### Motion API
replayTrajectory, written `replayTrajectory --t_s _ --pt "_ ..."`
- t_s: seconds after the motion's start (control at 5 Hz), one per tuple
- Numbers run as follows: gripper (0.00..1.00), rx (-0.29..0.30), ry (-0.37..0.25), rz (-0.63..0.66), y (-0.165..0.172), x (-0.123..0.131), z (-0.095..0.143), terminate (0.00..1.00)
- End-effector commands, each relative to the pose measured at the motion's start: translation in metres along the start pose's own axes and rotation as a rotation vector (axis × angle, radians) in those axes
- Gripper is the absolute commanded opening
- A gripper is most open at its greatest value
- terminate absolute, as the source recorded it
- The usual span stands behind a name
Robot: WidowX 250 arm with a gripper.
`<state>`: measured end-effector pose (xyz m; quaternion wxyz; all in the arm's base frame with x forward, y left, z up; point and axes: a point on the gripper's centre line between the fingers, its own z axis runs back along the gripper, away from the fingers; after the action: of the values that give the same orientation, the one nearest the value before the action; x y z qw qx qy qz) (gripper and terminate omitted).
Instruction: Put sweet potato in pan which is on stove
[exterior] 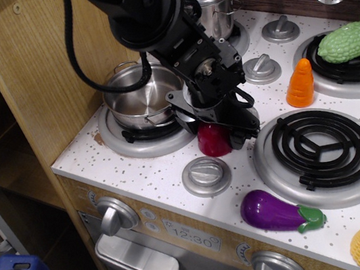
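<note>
My tool (220, 127) sits low over the sweet potato (212, 141), its black fingers down on either side of the red lump's top; whether they are pinching it or merely bracketing it, I cannot tell from this angle. The sweet potato stands on the speckled stove (166, 178) surface, just beside the front-left burner where the pan (141, 100) waits open and empty, so I judge only a short lift and carry to the left is needed. The arm reaches in from the upper left, wrist bent steeply downward, cable looping behind. The eggplant (278, 211) and carrot (300, 83) lie well apart from the grasp.
</note>
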<state>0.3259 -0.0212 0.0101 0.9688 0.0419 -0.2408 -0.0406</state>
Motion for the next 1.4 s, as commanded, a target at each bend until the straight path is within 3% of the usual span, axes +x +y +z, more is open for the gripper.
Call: replayTrajectory --t_s 0.0,0.2,0.6,1.2 --pt "0.0 0.008 -0.016 0.034 -0.002 0.009 0.007 0.0" --pt "0.0 0.01 -0.015 0.01 -0.004 0.021 0.021 0.0" --pt "0.0 0.077 0.0 -0.032 0.012 0.04 0.057 0.0" --pt "0.0 0.117 -0.049 -0.128 0.071 0.038 0.062 0.0"
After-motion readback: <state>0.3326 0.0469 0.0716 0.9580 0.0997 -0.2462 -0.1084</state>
